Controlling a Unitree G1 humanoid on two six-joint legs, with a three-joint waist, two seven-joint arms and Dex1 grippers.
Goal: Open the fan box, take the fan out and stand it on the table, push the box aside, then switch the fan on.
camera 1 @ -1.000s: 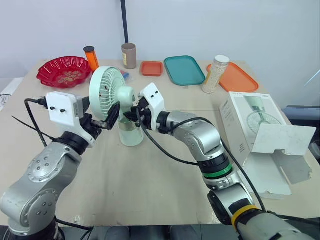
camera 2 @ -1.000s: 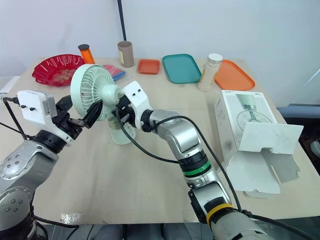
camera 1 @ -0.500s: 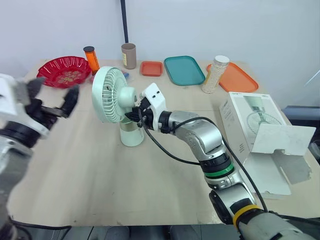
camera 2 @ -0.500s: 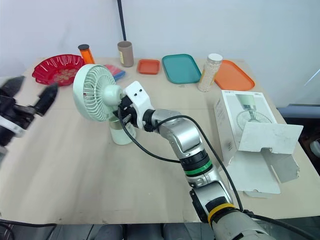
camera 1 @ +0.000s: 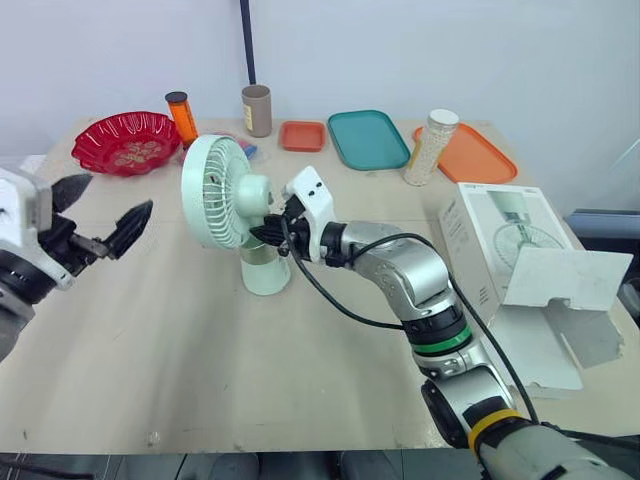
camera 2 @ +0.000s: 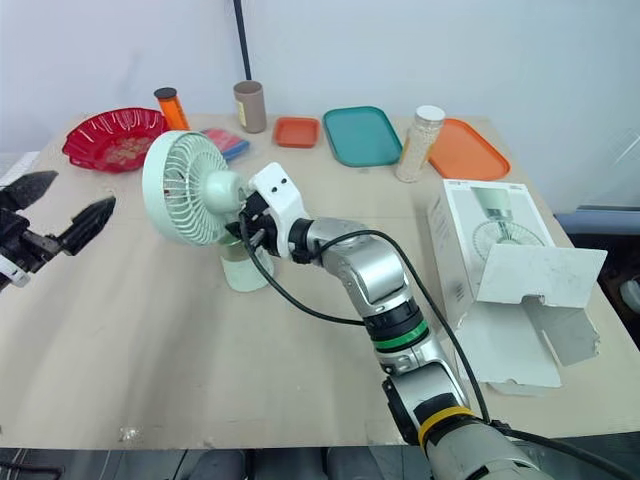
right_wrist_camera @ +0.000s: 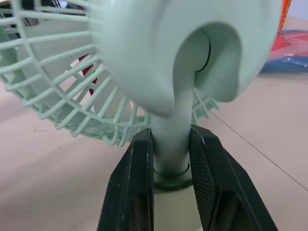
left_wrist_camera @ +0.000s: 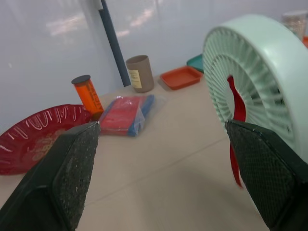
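A mint green fan (camera 1: 222,196) stands upright on its round base (camera 1: 264,273) at the table's middle left, its head facing left. My right gripper (right_wrist_camera: 171,168) is shut on the fan's neck (right_wrist_camera: 169,139), just above the base. My left gripper (camera 1: 103,215) hangs open well to the fan's left, apart from it, with wide-spread fingers (left_wrist_camera: 72,168). The white fan box (camera 1: 510,262) lies at the right with its flap open.
Along the far edge sit a red bowl (camera 1: 127,142), an orange bottle (camera 1: 181,115), a brown cup (camera 1: 258,110), a small orange tray (camera 1: 303,136), a teal tray (camera 1: 368,139), a white jar (camera 1: 432,147) and an orange tray (camera 1: 477,153). A blue and red packet (left_wrist_camera: 126,113) lies behind the fan.
My left gripper drew back to the left from beside the fan's head, staying wide open. The right gripper has stayed on the neck and the fan stands in place.
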